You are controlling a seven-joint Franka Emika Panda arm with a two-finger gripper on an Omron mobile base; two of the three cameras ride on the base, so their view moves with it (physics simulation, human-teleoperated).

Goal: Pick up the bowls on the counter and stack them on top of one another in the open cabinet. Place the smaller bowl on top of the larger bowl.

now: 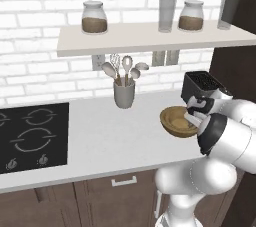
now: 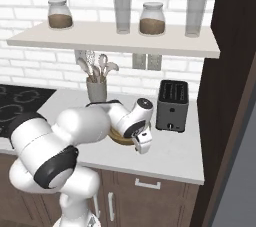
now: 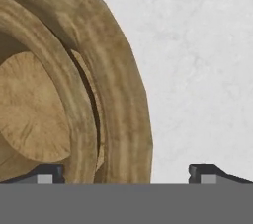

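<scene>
Hand view: smaller bowl [image 3: 44, 114] nested in larger bowl [image 3: 118, 94], brown w/ tan insides; gripper [image 3: 126, 173] wide.

White brick wall [image 1: 45, 26] runs behind everything, with pale mortar lines; a dark wood tall panel [image 2: 227, 96] stands at the wall's right end. Below the wall sit dark wood drawer fronts [image 1: 100, 201] with a pale bar handle [image 1: 124, 181]; a second handle [image 2: 148, 184] shows in the right base view. Against the wall stands a grey utensil cup [image 1: 124, 93] holding whisk and spoons; right of the cup is a grey and black toaster [image 2: 172, 105]; above the toaster, on the wall, are two grey outlet plates [image 2: 147, 61]. Higher on the wall stand two lidded jars [image 1: 94, 17] of brown stuff and two clear glasses [image 1: 167, 13]. Light is even and soft.
</scene>
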